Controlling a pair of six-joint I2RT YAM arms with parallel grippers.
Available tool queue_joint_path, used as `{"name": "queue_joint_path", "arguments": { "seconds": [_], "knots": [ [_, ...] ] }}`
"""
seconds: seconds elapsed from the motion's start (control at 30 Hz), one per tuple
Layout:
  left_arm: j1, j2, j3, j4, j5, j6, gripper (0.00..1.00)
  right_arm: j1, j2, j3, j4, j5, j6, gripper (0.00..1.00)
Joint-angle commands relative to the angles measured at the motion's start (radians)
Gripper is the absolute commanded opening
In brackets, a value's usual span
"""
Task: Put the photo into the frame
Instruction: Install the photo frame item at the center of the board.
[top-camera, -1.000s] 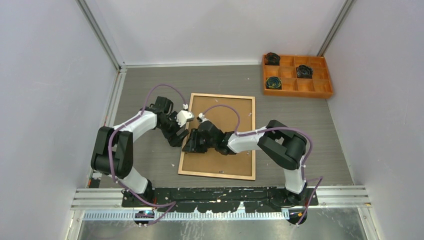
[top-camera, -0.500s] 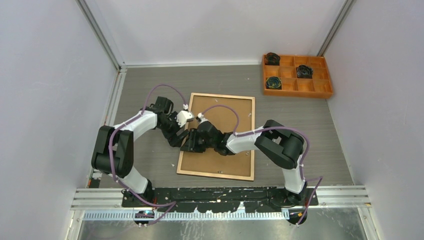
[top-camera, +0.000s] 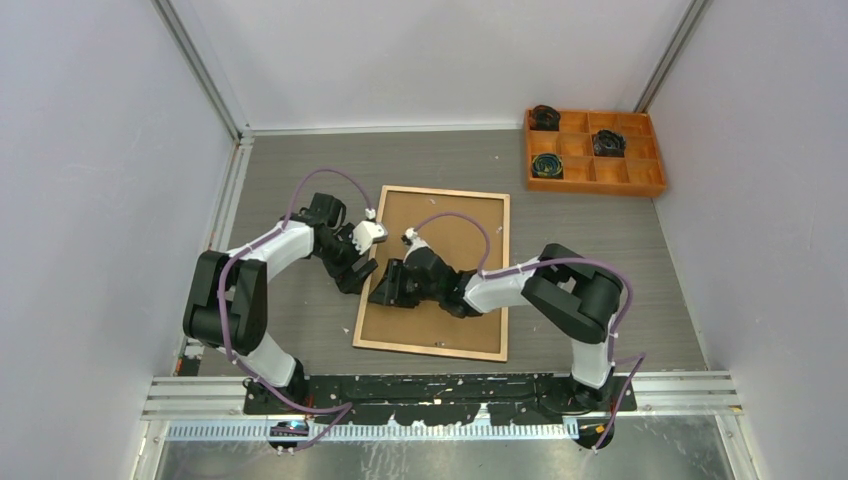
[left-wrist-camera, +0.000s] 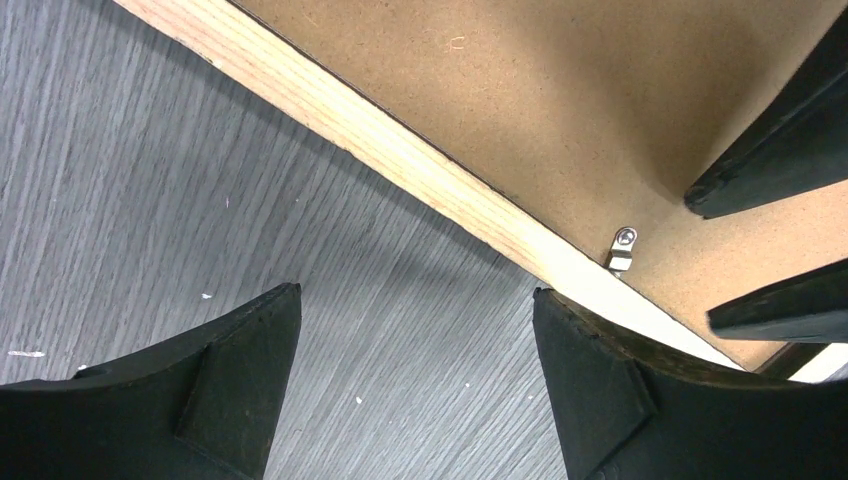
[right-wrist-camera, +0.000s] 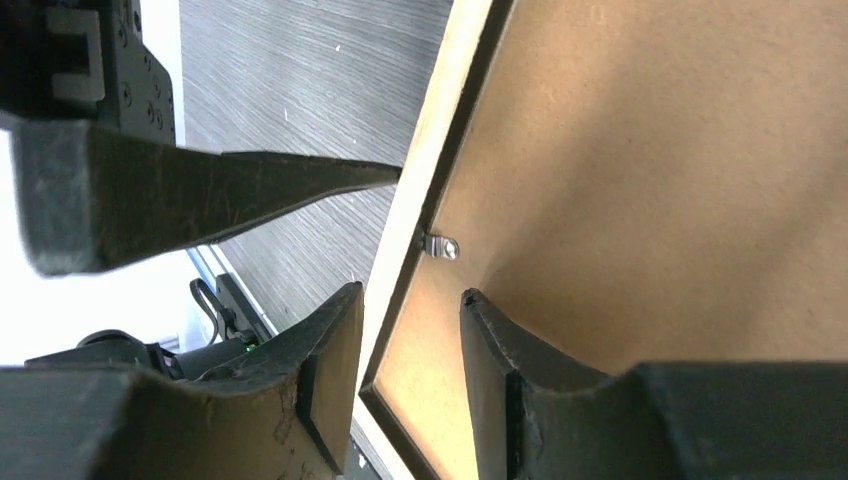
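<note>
Frame (top-camera: 432, 349) lies back-up, long axis running away from the bases. Backing panel (top-camera: 430, 325) covers it; the photo is not in view. Right gripper (right-wrist-camera: 400, 300), slightly parted and empty, straddles the left rail, with the metal tab (right-wrist-camera: 440, 245) just ahead of its tips. Left gripper (left-wrist-camera: 415, 300), spread wide, sits just outside that rail. Right looks nearer the tab.

Frame (top-camera: 430, 349) rim is shown in light wood with a black inner edge, backing panel (top-camera: 450, 240) in plain speckled brown, table (top-camera: 300, 180) in grey wood-grain, tray (top-camera: 600, 188) in orange, clip (left-wrist-camera: 622, 248) in silver.
</note>
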Motion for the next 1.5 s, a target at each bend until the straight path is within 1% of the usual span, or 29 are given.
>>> {"name": "queue_joint_path", "arguments": {
  "seconds": [0.0,0.27,0.57,0.87,1.0,1.07,1.13,1.23,1.37,1.47],
  "knots": [
    [-0.003,-0.006,0.032,0.013,0.039,0.006,0.87,0.007,-0.082,-0.032,0.045,0.038,-0.024,0.46],
    [-0.003,-0.005,0.028,0.015,0.040,0.007,0.87,0.031,0.006,-0.003,0.065,0.013,0.007,0.46],
    [-0.003,-0.006,0.030,0.016,0.039,0.010,0.87,0.030,0.053,0.048,0.044,0.028,-0.014,0.46],
    [-0.003,-0.011,0.025,0.015,0.040,0.011,0.87,0.031,0.070,0.063,0.049,0.053,-0.043,0.45],
    [-0.003,-0.015,0.030,0.011,0.038,0.015,0.87,0.029,0.024,0.041,0.063,0.051,-0.060,0.45],
    [-0.001,-0.014,0.046,0.002,0.034,0.015,0.87,0.024,-0.018,0.017,0.091,0.016,-0.069,0.46],
    [0.010,-0.012,0.071,-0.009,0.034,0.011,0.87,0.012,-0.071,-0.033,0.135,-0.024,-0.066,0.47],
    [0.043,-0.001,0.122,-0.011,0.052,-0.018,0.87,-0.019,-0.161,-0.099,0.161,-0.024,-0.060,0.49],
    [0.087,0.061,0.236,-0.015,0.117,-0.129,0.87,-0.118,-0.232,-0.153,0.163,-0.026,-0.030,0.52],
    [0.092,0.116,0.296,-0.019,0.160,-0.194,0.86,-0.200,-0.236,-0.150,0.137,-0.036,-0.020,0.54]
  ]
}}
